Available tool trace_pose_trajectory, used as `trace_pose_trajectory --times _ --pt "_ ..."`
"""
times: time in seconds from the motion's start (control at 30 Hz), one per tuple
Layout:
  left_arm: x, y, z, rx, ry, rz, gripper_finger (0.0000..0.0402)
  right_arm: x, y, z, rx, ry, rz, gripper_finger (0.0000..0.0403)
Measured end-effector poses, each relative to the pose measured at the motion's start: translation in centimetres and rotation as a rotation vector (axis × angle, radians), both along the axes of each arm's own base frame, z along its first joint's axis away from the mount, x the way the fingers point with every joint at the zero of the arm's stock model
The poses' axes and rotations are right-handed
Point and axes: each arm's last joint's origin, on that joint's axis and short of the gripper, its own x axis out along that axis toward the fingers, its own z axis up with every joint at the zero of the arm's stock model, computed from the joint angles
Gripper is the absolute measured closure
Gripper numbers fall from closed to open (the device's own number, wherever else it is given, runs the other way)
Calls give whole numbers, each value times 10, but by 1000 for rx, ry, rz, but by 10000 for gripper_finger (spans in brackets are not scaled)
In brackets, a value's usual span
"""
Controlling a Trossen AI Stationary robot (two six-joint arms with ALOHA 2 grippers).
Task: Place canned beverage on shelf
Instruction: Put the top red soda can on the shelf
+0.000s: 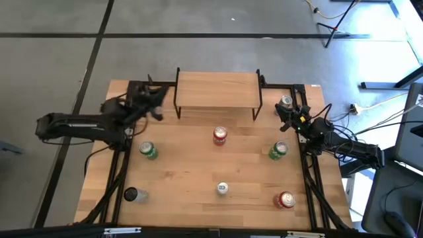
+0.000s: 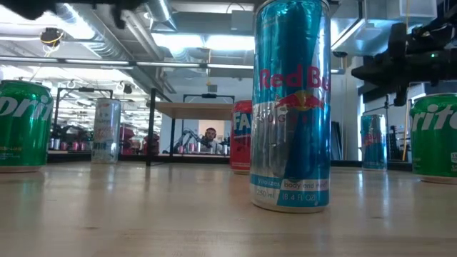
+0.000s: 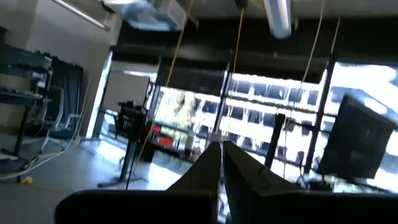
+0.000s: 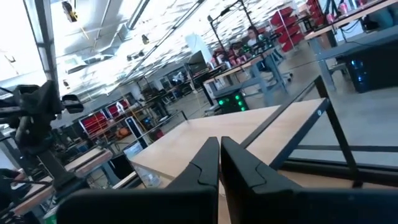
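The shelf, a light wooden top on thin black legs, stands at the table's far middle with nothing on top; it also shows in the low view and the right wrist view. Several cans stand upright on the table: a red one nearest the shelf, two green ones, a blue Red Bull can. My left gripper is shut and empty, left of the shelf. My right gripper is shut and empty, right of the shelf.
A can stands at the far right, just beyond my right gripper. A red can is at the near right and a dark can at the near left. A silver can shows left of the shelf in the low view.
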Motion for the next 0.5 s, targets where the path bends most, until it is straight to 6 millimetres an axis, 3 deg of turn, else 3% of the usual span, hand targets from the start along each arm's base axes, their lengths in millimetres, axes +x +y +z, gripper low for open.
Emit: trace_pose_trajectory --times 0.27,0.5 --pt "46 16 -2 -59 82 29 388 1 2 4 -28 -31 94 393" --pt "84 24 9 -109 331 0 297 3 6 3 -50 -20 223 393"
